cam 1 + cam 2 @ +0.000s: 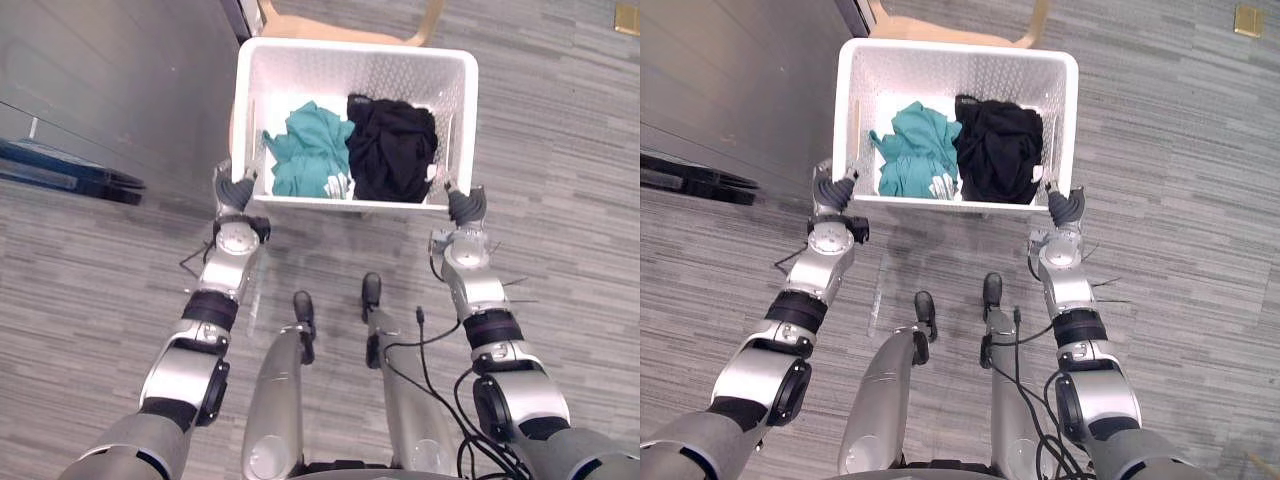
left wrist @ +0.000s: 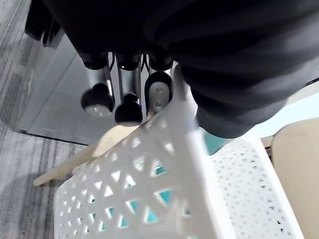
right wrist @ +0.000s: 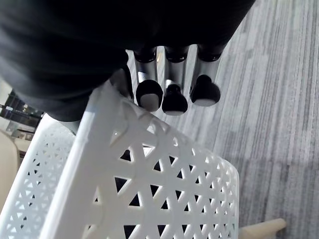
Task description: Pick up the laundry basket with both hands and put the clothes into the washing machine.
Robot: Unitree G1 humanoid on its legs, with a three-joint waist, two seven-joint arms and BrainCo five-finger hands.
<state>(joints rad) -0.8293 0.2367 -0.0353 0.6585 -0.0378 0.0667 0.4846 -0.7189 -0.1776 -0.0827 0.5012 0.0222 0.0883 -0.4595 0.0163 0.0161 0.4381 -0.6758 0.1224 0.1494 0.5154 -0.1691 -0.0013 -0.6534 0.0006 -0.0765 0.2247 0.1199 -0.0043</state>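
Note:
I hold a white perforated laundry basket (image 1: 355,48) in front of me by its near corners. A teal garment (image 1: 310,150) lies in it on the left and a black garment (image 1: 392,150) on the right. My left hand (image 1: 237,188) grips the near left corner of the rim, and my right hand (image 1: 465,205) grips the near right corner. In the left wrist view the fingers (image 2: 128,99) curl down the outside of the basket wall (image 2: 149,189). The right wrist view shows the same, fingers (image 3: 174,94) curled against the wall (image 3: 149,184).
A light wooden seat (image 1: 340,25) shows under and behind the basket's far side. A tall smooth grey panel (image 1: 100,80) stands to the left, with a dark blue flat object (image 1: 70,170) at its foot. Grey carpet lies all round, with a small brass floor plate (image 1: 627,18) far right.

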